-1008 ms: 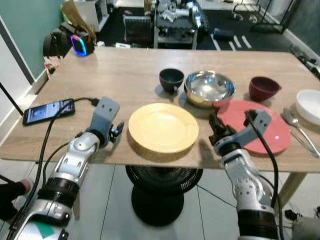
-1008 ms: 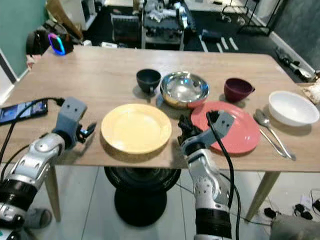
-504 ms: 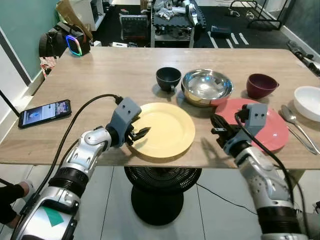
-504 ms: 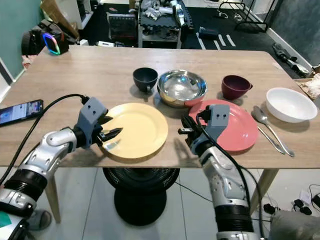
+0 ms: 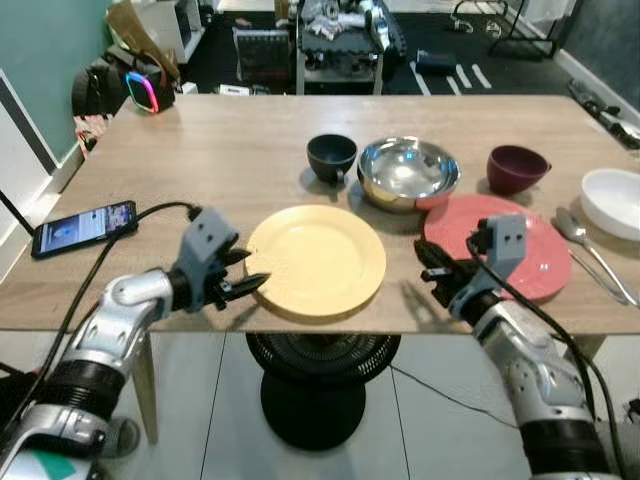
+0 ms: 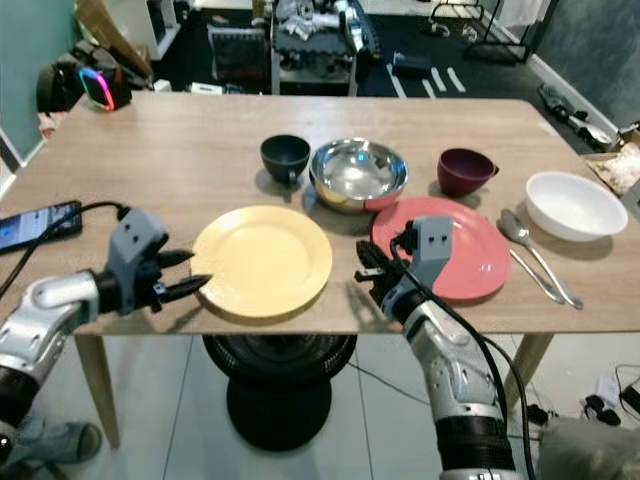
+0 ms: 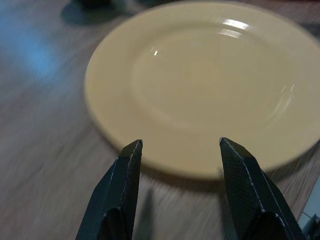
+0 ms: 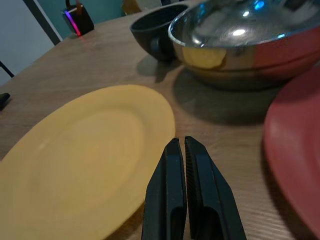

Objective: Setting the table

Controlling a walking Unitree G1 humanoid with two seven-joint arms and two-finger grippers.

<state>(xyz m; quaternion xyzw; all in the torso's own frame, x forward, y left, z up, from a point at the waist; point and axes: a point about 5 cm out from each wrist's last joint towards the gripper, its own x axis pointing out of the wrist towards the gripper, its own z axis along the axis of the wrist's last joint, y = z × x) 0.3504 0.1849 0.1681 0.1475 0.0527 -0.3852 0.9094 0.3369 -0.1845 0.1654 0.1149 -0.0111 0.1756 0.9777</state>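
Task status: early. The yellow plate lies at the surface's near edge, ungrasped. Left gripper jaws released beside its rim; right gripper jaws clenched, empty. Remaining dishes await placement.

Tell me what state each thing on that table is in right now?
Yellow plate: flat, empty.
Red plate: flat, empty.
Steel bowl: upright, empty.
Dark bowl: upright.
Maroon bowl: upright.
White bowl: upright, empty.
Phone: screen lit.
Left gripper: open.
Right gripper: shut, holding nothing.
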